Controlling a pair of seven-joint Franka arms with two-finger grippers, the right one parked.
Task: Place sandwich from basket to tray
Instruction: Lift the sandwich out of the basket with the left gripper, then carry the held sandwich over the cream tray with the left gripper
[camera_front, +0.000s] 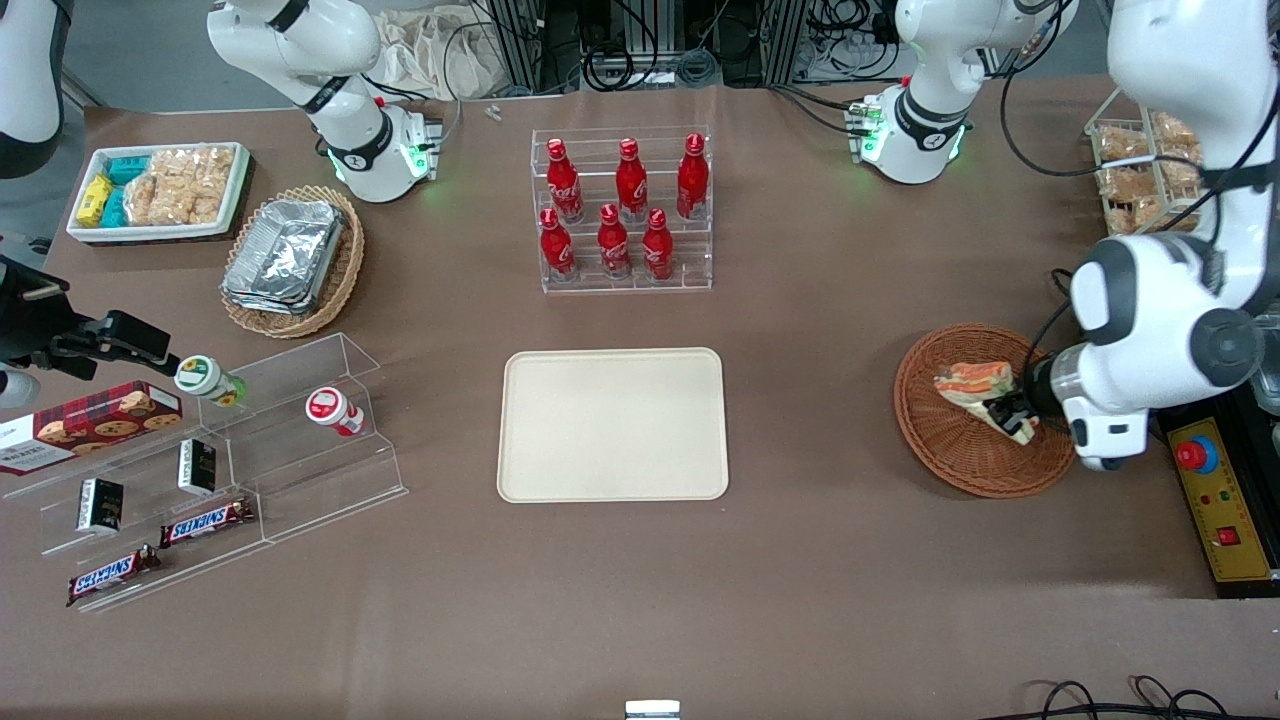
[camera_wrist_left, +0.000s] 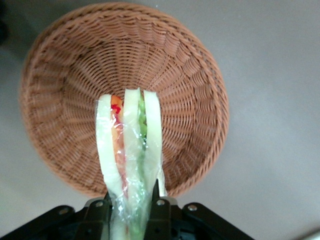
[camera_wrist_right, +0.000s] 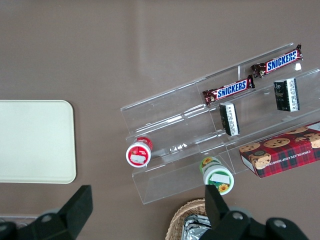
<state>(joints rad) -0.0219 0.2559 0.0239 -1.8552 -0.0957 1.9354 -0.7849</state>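
Note:
The sandwich (camera_front: 980, 393), a wrapped wedge of white bread with orange, red and green layers, hangs a little above the round reddish-brown wicker basket (camera_front: 940, 440) at the working arm's end of the table. My gripper (camera_front: 1008, 412) is shut on the sandwich's narrower end. In the left wrist view the sandwich (camera_wrist_left: 129, 150) stands on edge between the black fingers (camera_wrist_left: 159, 212), over the basket (camera_wrist_left: 65, 100), which holds nothing else. The cream tray (camera_front: 613, 424) lies flat mid-table, with nothing on it.
A clear rack of red bottles (camera_front: 622, 210) stands farther from the front camera than the tray. Clear tiered shelves with snack bars and cups (camera_front: 210, 470), a tan foil-container basket (camera_front: 292, 258) and a white snack bin (camera_front: 160, 190) lie toward the parked arm's end. A yellow control box (camera_front: 1222, 500) sits beside the basket.

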